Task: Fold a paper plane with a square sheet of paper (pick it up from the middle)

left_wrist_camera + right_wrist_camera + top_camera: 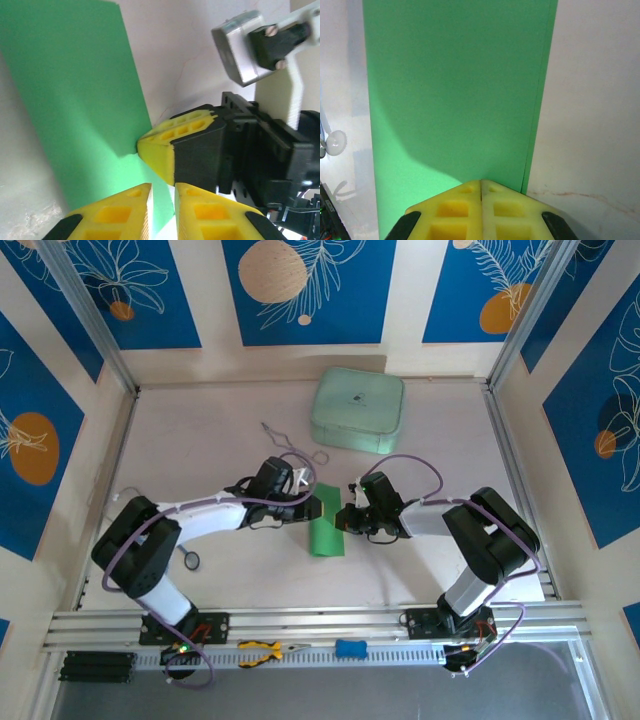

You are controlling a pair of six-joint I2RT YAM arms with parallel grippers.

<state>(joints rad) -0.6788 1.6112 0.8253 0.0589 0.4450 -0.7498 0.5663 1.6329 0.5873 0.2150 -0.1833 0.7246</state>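
We count one mint-green case (357, 410) at the far side of the table (440, 450), and one bright green sheet of paper (326, 532) lying flat nearer the arm bases than that case, folded to a narrow rectangle. Two grippers meet at the sheet on the near side of the case. The left gripper (162, 200) has its fingers a narrow gap apart over the paper's edge, clamping nothing that we can see. The right gripper (481, 187) has its fingers pressed together, their tip at the sheet's edge; we cannot tell whether it pinches the paper. Furthest from the case, one pair of yellow-handled pliers (262, 650) rests on the front rail.
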